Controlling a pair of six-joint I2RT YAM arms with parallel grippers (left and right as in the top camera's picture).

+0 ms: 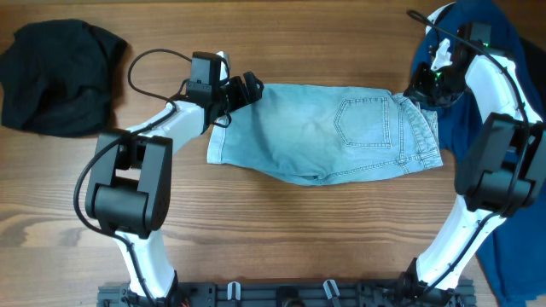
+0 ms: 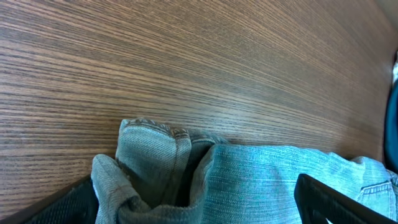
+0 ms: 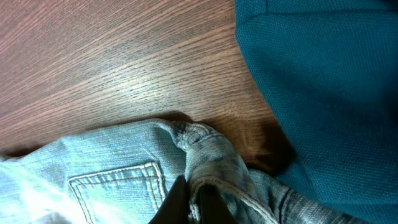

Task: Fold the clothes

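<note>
left tool [image 1: 241,92] open, straddling hem of denim shorts [image 1: 316,132] | right tool [image 1: 423,90] gripping bunched waistband | shorts on worktop [image 1: 281,230], beside dark-blue garment [image 3: 323,81]

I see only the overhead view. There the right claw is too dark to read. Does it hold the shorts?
Observer: Yes. The right wrist view shows the right claw shut on a bunched fold of the denim shorts at the waistband.
Operator: And the left claw?
Observer: The left claw is open; its fingers stand wide apart, a rumpled leg hem between them.
</note>
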